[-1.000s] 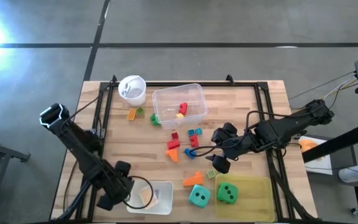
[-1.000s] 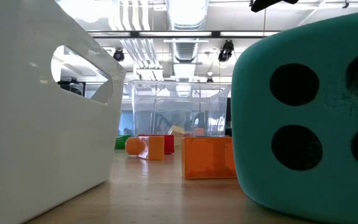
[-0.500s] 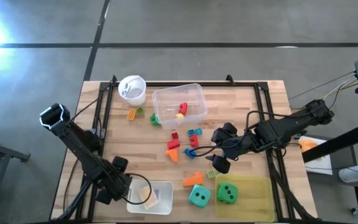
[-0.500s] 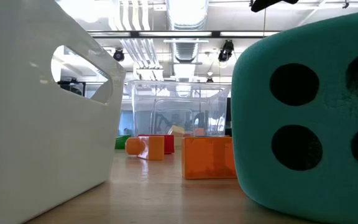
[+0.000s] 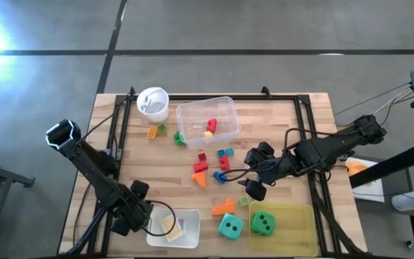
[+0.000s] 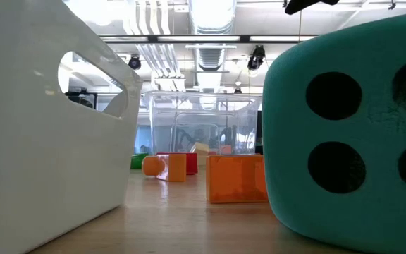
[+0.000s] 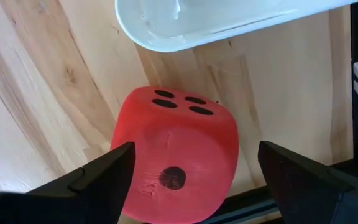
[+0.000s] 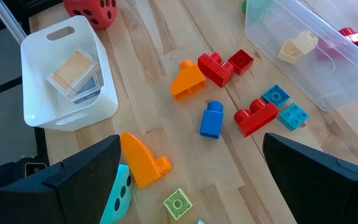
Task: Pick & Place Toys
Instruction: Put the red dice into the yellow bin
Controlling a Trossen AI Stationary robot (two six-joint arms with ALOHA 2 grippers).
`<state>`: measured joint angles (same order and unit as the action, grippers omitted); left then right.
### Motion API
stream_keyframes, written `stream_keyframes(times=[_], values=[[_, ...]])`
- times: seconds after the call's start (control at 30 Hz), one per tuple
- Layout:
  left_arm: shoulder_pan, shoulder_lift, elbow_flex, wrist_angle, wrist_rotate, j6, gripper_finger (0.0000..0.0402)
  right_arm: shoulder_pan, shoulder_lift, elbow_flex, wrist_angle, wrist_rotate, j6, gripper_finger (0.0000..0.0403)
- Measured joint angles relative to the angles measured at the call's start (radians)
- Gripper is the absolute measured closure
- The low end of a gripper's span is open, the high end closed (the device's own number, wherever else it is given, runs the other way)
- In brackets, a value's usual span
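Observation:
My left gripper (image 5: 124,216) is at the table's near left corner, open, its fingers on either side of a red dotted die (image 7: 176,162) that rests on the wood beside a white bin (image 5: 175,226). The arm hides the die in the high view. My right gripper (image 5: 254,181) is open and empty right of centre, above loose red, blue and orange blocks (image 8: 219,93). A teal die (image 5: 229,227) sits near the front edge. A green die (image 5: 263,224) sits on a yellow-green tray (image 5: 297,234). My left gripper has the red die between its open fingers. A gap shows between the die and one finger (image 7: 303,180). The other finger (image 7: 98,180) meets the die's outline, and I cannot tell whether it touches.
A clear tub (image 5: 207,122) holding red and yellow blocks and a white cup (image 5: 153,103) stand at the back. The white bin holds flat tiles (image 8: 73,71). An orange block (image 5: 223,207) and a small green tile (image 5: 244,202) lie near the teal die.
My left gripper has shifted a little toward the table's far left, staying low at the near left corner, then kept still. The toys have not moved.

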<state>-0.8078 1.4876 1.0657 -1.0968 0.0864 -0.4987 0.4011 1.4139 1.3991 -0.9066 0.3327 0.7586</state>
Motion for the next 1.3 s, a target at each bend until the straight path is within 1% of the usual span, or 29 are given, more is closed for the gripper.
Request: stream_keyframes(times=[0.2, 0.3, 0.5, 0.67, 0.73, 0.97, 1.03, 1.3], values=[[0.002, 0.0, 0.0, 0.001, -0.002, 0.001, 0.0061, 0.0, 0.0, 0.0, 0.0, 0.0, 0.0, 0.0018], [0.002, 0.0, 0.0, 0.0, -0.025, 0.001, 0.0055, 0.0, 0.0, 0.0, 0.0, 0.0, 0.0, 0.0018], [0.002, 0.0, 0.0, 0.0, -0.064, 0.001, 0.0007, 0.0, 0.0, -0.001, 0.0, 0.0, 0.0, 0.0018], [0.002, 0.0, 0.0, 0.007, -0.064, 0.001, 0.0024, 0.0, 0.0, -0.001, 0.0, 0.0, 0.0, 0.0018], [0.002, 0.0, -0.005, 0.01, -0.064, 0.001, 0.0025, 0.0, 0.0, -0.001, 0.0, 0.0, 0.0, 0.0018], [0.002, 0.001, -0.034, 0.016, -0.052, 0.004, 0.0004, 0.0, 0.0, -0.001, -0.002, 0.0, 0.0, 0.0018], [0.002, 0.001, -0.039, 0.026, -0.052, 0.008, 0.0006, 0.0, 0.0, -0.001, -0.002, 0.0, 0.0, 0.0018], [-0.028, 0.001, -0.041, 0.038, -0.052, 0.156, 0.0012, 0.0, 0.0, -0.001, -0.002, 0.0, -0.003, 0.0018]])
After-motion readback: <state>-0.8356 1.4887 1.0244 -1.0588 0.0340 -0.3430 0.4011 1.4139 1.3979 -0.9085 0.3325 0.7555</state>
